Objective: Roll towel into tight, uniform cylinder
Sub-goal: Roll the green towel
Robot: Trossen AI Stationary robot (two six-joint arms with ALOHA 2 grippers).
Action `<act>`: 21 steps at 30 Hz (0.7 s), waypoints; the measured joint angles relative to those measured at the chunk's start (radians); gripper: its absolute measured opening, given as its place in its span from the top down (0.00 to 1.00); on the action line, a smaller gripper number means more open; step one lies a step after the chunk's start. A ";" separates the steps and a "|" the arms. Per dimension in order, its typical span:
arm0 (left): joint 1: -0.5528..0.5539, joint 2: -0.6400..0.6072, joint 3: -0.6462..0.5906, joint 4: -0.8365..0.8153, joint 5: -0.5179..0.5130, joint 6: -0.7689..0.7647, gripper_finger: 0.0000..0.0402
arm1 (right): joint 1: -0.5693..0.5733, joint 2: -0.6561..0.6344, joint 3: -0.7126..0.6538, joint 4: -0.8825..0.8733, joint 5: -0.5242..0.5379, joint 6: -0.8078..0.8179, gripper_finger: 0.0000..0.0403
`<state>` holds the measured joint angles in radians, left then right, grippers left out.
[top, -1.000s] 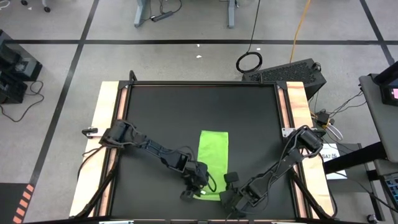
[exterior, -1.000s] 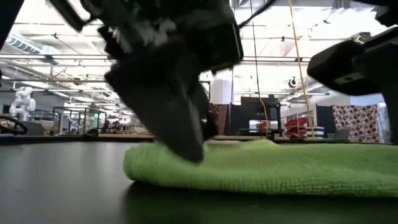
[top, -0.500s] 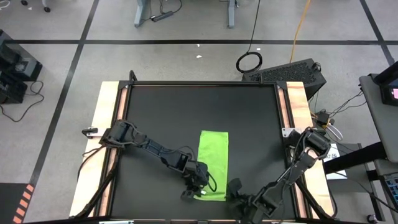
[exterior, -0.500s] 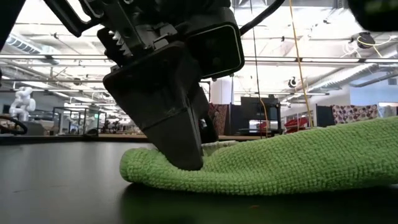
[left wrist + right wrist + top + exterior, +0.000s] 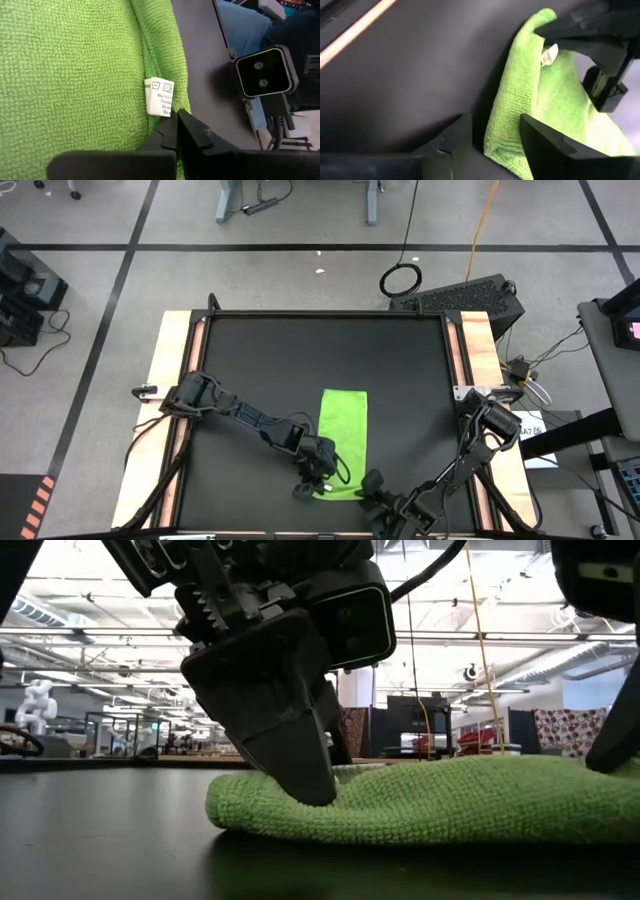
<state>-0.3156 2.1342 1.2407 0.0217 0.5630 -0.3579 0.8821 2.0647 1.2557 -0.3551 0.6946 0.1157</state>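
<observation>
Right gripper [image 5: 490, 140], released, has dropped back to the towel's [image 5: 343, 440] near corner; clenched left gripper [image 5: 176, 131] pins the other corner by the tag [image 5: 160, 97]. Towel lies flat on the table [image 5: 260, 360] except for a small fold along its near edge.

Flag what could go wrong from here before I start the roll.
1. The left gripper, shut, presses the towel right at its white tag; it may pin that near corner so the roll starts skewed.
2. The right gripper, jaws open, straddles only the other near corner; a shallow bite could slip.
3. Both grippers crowd the same near edge in the high view and might collide.
</observation>
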 joint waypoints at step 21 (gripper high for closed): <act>0.003 -0.077 0.023 -0.071 -0.108 0.109 0.57 | -0.034 -0.001 0.003 -0.135 -0.091 0.403 0.99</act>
<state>-0.3126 2.0570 1.2640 -0.0496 0.4555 -0.2491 0.8481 2.0639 1.2583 -0.4905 0.6038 0.5182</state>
